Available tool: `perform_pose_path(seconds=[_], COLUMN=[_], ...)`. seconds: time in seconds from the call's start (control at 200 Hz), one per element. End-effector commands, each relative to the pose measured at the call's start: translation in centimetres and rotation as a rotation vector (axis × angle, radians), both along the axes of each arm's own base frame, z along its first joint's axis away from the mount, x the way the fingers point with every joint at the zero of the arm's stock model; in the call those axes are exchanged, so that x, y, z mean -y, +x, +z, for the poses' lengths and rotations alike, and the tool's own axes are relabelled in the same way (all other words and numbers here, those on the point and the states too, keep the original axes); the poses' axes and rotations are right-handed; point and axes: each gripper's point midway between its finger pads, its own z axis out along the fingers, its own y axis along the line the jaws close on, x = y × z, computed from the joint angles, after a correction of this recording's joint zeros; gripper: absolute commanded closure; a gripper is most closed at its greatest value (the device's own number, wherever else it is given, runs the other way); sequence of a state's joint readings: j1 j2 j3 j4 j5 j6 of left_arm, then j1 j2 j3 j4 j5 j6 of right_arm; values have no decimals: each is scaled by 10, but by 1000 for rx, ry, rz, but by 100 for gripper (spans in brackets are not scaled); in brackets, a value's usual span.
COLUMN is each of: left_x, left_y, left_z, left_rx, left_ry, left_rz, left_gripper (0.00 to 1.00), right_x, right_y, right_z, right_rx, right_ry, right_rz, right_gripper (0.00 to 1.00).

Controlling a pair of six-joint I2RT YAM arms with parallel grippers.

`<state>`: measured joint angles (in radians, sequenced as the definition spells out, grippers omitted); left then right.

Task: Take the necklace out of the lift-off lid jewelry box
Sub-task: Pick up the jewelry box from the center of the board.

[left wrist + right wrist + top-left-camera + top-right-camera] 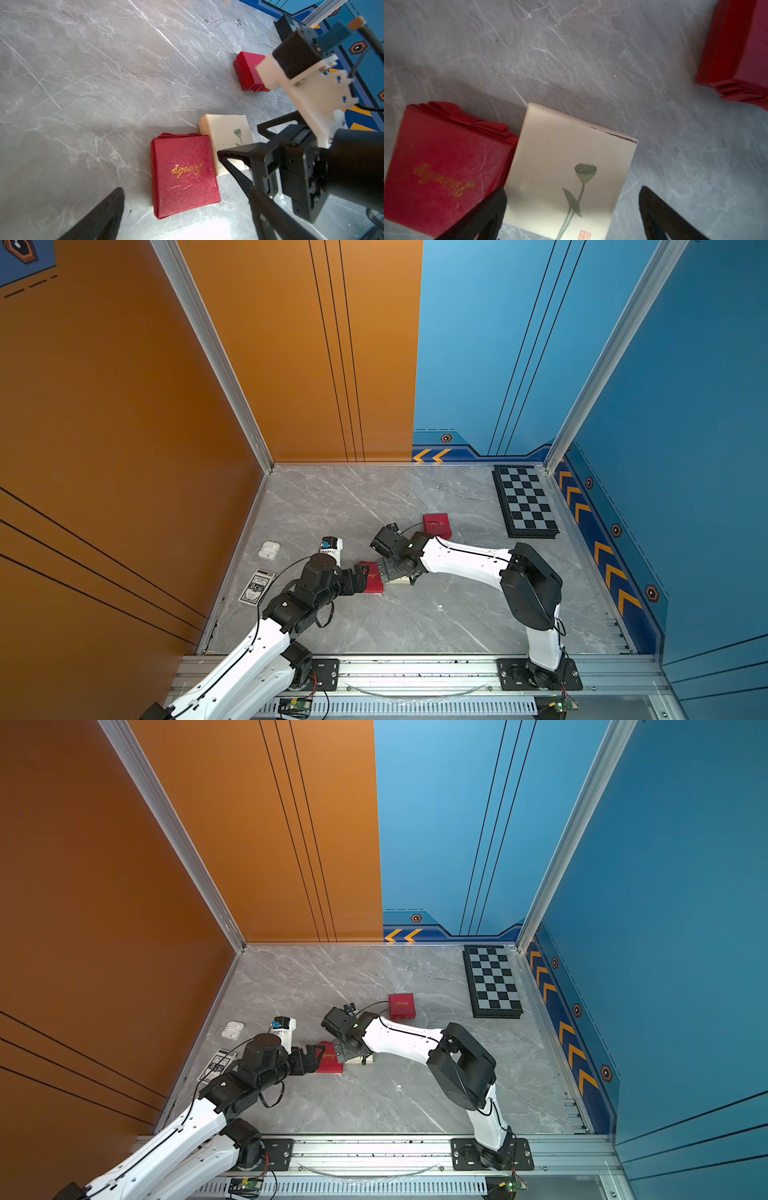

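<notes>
In both top views we barely discern the necklace (434,489) far back on the table (332,510); arms crouch by the near red box (372,578). Left wrist: left gripper (185,191) spread, cropped. Right wrist: right gripper (573,190) apart over the cream box (560,149).

The left arm (253,649) is stretched in from the near left, the left gripper (362,577) held low with jaws spread wide, while the right arm (461,558) is folded in from the near right, the right gripper (390,577) tipped downward just beside it, jaws parted too.
</notes>
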<state>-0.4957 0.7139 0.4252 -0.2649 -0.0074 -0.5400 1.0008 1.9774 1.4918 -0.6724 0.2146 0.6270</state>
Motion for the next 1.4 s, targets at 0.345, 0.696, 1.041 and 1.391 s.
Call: perform_pose_path(seconds=[0.345,0.696,1.041,1.391], left_x=[-5,-3,-1,3], left_y=[0,1,2,3], left_z=[-1,3,5,6], left_rx=[-2,1,0,-1], left_ry=[22,15,8,-2], left_rz=[8,0,-4,-13], left_gripper=[5,5,4,4], right_x=[-5,11,27,25], right_y=[8,1,-10,2], right_z=[-8,-13,-9,-6], right_rx=[15,13,4,-3], right_ry=[-25,-62,-73,-58], right_rz=[-16,-25,-10,7], right_gripper=[0,0,4,0])
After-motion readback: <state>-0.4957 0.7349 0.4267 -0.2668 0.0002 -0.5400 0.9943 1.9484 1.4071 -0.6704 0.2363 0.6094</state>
